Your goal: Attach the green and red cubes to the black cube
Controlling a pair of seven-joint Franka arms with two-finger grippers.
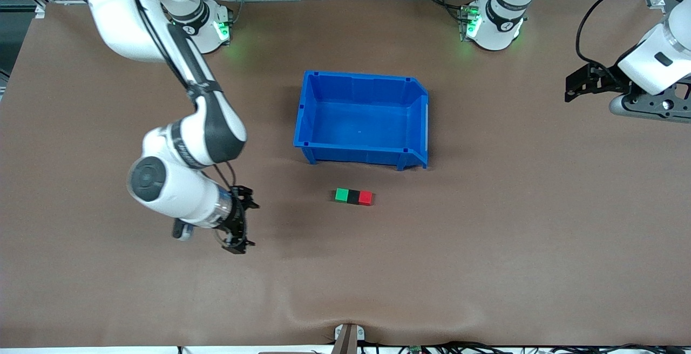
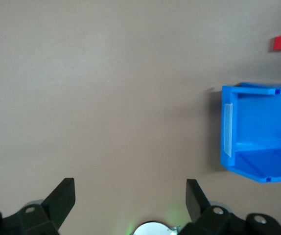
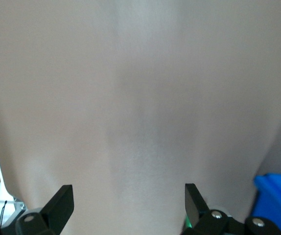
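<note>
- Front view, lower left of the frame: our right gripper (image 1: pixel 237 223) hangs over bare table (image 1: pixel 486 246) with its fingers spread and nothing held.
- At the upper right edge, our left gripper (image 1: pixel 580 81) waits, fingers apart and empty.
- Lower centre, just below the blue bin (image 1: pixel 307 111), the green cube (image 1: pixel 341 195), black cube (image 1: pixel 353 196) and red cube (image 1: pixel 365 197) sit touching in one row.
- We judge the joining done; we should pull away without nudging the row.

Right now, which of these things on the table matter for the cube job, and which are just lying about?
Part of the job:
green cube
black cube
red cube
The three sit touching in a row.

Just lying about:
blue bin, with nothing in it, farther from the front camera than the cubes
</note>
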